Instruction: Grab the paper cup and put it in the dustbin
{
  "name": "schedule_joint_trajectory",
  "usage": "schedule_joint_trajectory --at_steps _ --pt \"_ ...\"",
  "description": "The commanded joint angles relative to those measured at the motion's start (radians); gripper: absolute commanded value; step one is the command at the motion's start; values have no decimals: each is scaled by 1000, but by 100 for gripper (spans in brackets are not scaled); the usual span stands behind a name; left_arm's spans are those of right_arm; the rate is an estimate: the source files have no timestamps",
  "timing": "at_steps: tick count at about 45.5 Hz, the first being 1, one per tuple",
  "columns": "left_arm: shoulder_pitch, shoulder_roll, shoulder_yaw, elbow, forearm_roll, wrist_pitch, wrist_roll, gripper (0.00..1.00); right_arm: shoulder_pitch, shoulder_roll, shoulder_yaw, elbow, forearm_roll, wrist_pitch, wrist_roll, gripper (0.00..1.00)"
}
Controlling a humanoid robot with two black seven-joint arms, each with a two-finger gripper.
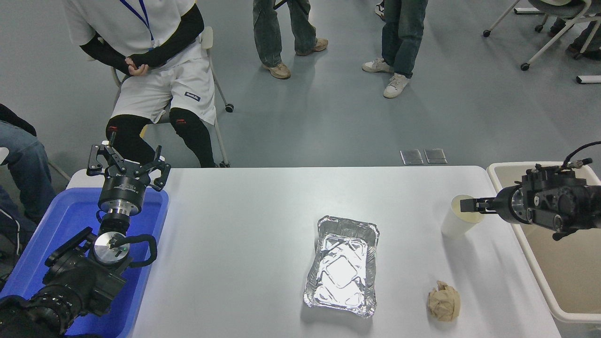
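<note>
The paper cup (pixel 458 219) stood upright on the white table (pixel 244 244) at the right of the frame, near the table's right edge and just left of the dustbin (pixel 540 277), whose beige rim ran down the right border of the picture. The right claw (pixel 469 205) reached in from the right edge, lying level over the cup's open mouth; its dark fingers (pixel 475 204) crossed the rim on the cup's right side, and they looked close together (whether they pinched the rim or only lay over it could not be told from this view). The body of the right arm hung over the dustbin's upper corner. At the lower left of the frame the left claw (pixel 127 164) was parked above the blue tub (pixel 51 244), its fingers spread wide and pointing toward the top of the picture. In the lower middle of the table lay a silver foil tray (pixel 342 266), and to its lower right, well apart from the cup, a crumpled tan paper ball (pixel 443 301). Beyond the table's far side, at the upper left of the frame, a person (pixel 155 61) sat on a chair with forearms crossed, and two others stood at the top centre.
</note>
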Motion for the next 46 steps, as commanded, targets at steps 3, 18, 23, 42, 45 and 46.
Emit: schedule_joint_trajectory --at_steps 3,18,23,42,45,46 --pt "0 0 0 0 0 0 0 99 -16 1 7 5 111 -4 -6 91" --pt "0 0 0 0 0 0 0 99 -16 1 5 17 118 9 -37 57" --pt "0 0 0 0 0 0 0 99 -13 -2 5 31 120 13 -51 33" --pt "0 0 0 0 0 0 0 99 -5 -8 7 49 124 22 -51 0" --pt "0 0 0 0 0 0 0 99 -2 -10 7 52 124 41 -51 0" --pt "0 0 0 0 0 0 0 99 0 -10 7 52 124 50 -51 0"
